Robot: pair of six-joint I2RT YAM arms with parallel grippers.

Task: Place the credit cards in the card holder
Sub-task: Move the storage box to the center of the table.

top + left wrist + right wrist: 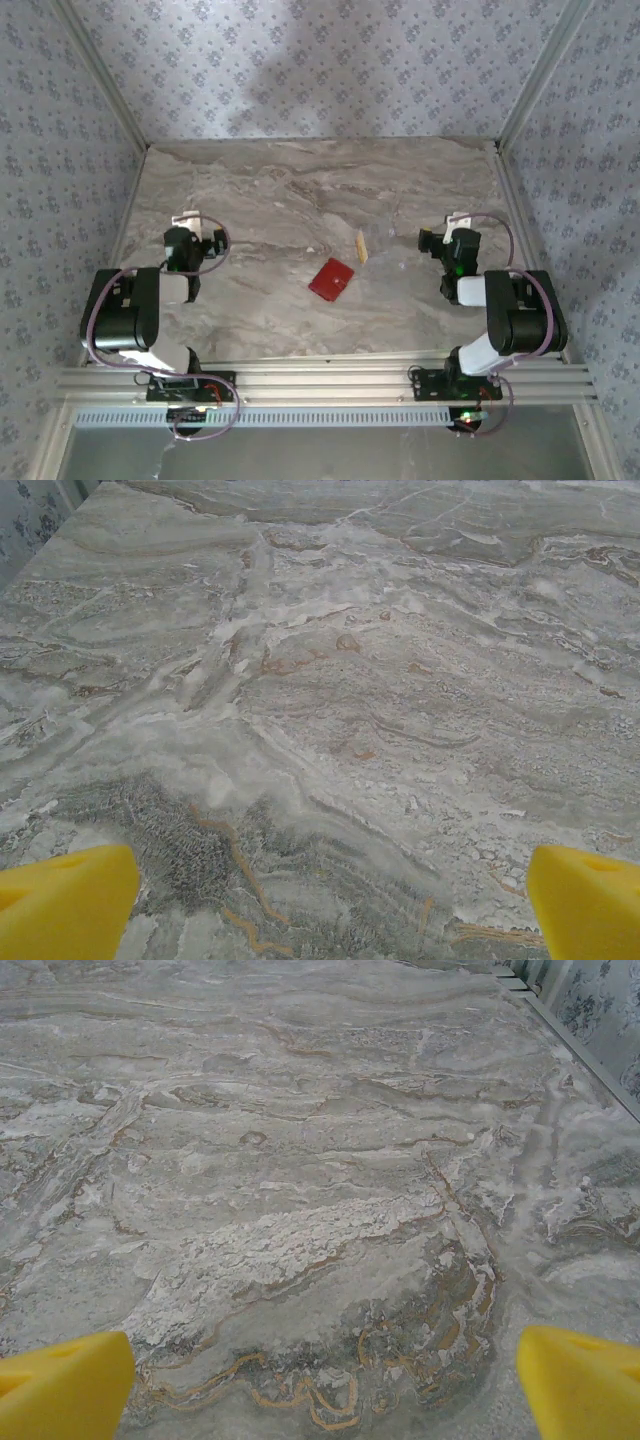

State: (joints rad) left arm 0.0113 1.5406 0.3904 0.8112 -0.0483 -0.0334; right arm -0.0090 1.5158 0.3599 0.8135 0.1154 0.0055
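The left end effector and right end effector both gape fully, holding nothing, each over bare tabletop. The red card holder lies flat between them, with a tan-yellow credit card just beyond it. The 2nd card is too faint to place. Probably best: the left pins the holder open while the right lifts 1 card by its edge.

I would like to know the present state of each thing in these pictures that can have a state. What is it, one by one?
card holder: appears folded shut, flat on the table, not held.
tan-yellow card: lying on the table beside the holder, outside it, not held.
left gripper: open, empty, over bare table.
right gripper: open, empty, over bare table.
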